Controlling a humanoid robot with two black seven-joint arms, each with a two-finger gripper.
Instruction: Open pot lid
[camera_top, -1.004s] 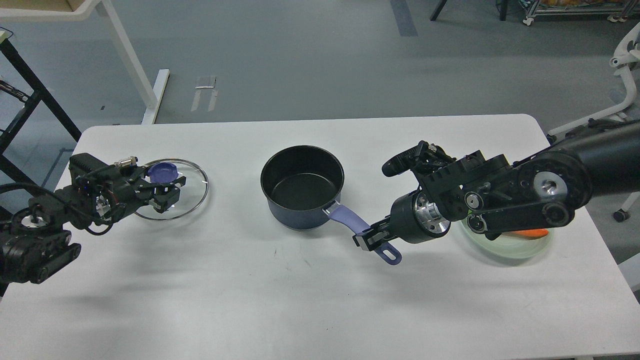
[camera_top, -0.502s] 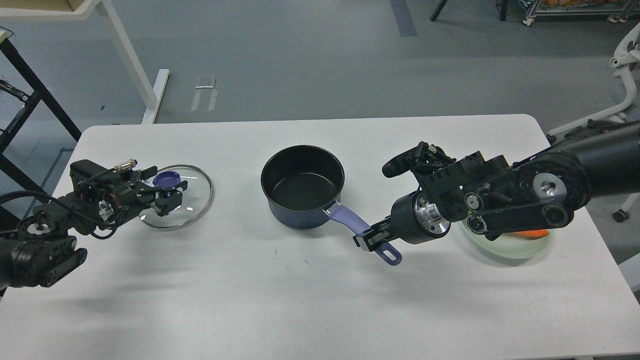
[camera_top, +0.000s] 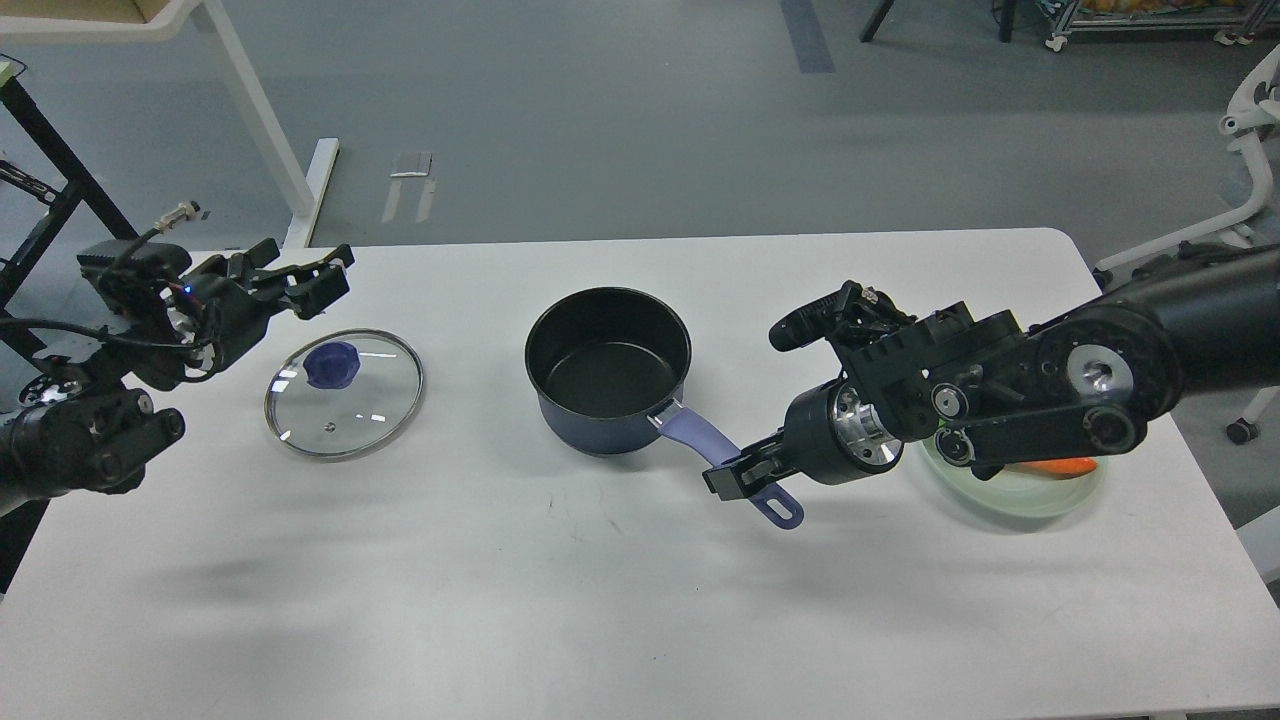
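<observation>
The dark blue pot (camera_top: 608, 370) stands open and empty at the table's middle, its purple handle (camera_top: 700, 440) pointing to the front right. My right gripper (camera_top: 735, 477) is shut on the handle near its end. The glass lid (camera_top: 345, 393) with a blue knob (camera_top: 332, 365) lies flat on the table to the left of the pot. My left gripper (camera_top: 318, 280) is open and empty, raised above and behind the lid, apart from it.
A pale green plate (camera_top: 1020, 485) with an orange item lies under my right arm at the right. The white table (camera_top: 600, 600) ends close behind my left gripper. A black frame and white table legs stand beyond the far left edge.
My left gripper has let go of the lid's knob and moved up and back, away from the lid, which now lies flat. The right gripper has kept hold of the handle.
</observation>
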